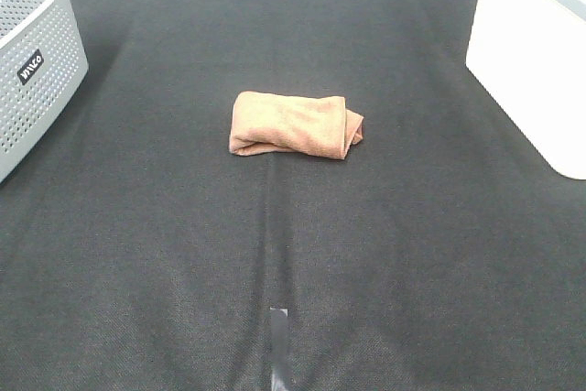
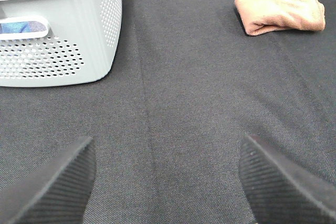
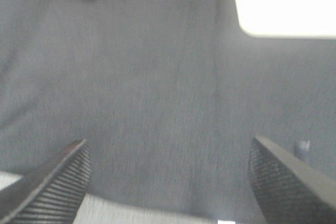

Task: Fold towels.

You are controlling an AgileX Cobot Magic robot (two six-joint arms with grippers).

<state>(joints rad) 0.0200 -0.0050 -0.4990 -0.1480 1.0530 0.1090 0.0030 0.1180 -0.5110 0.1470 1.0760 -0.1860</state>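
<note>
1. Grey tape strip (image 1: pixel 278 345) marks the dark surface (image 1: pixel 412 272) nearest the camera.
2. Beyond the strip, the towel (image 1: pixel 295 124) lies folded, soft, light; pinch a hemmed corner.
3. Left hand (image 2: pixel 168 174) and right hand (image 3: pixel 168 174) spread, empty, well apart from the towel.

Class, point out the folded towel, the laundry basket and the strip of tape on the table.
towel (image 1: pixel 293 124), exterior high view, middle of its top fold
basket (image 2: pixel 68 61), left wrist view, perforated side wall
tape (image 1: pixel 278 345), exterior high view, middle of the strip
</note>
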